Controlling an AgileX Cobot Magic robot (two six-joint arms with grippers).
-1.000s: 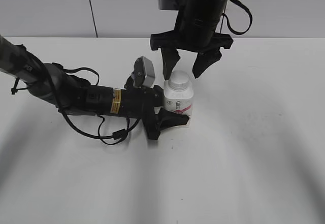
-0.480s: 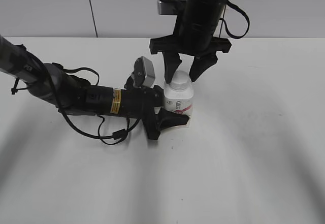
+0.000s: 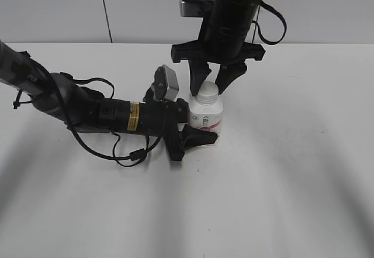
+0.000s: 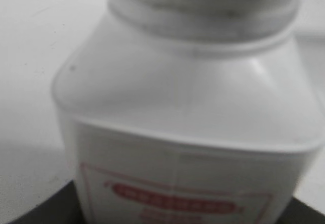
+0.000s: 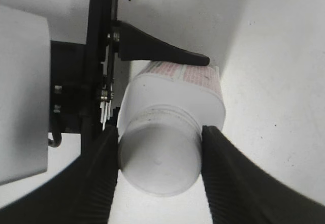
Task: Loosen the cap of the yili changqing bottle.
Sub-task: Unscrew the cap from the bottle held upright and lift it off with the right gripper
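Fingers of the left gripper [image 3: 198,136] clamp the base of the yili changqing bottle [image 3: 205,119], which stands upright on the white table [image 3: 280,176]. Behind and above it, the right gripper [image 3: 211,82] hangs from overhead, its two fingers pressed against opposite sides of the cap [image 5: 158,158]. A second ago those fingers stood wider and higher, clear of it.

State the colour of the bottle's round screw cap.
White, plainest in the right wrist view: small round plastic screw cap.
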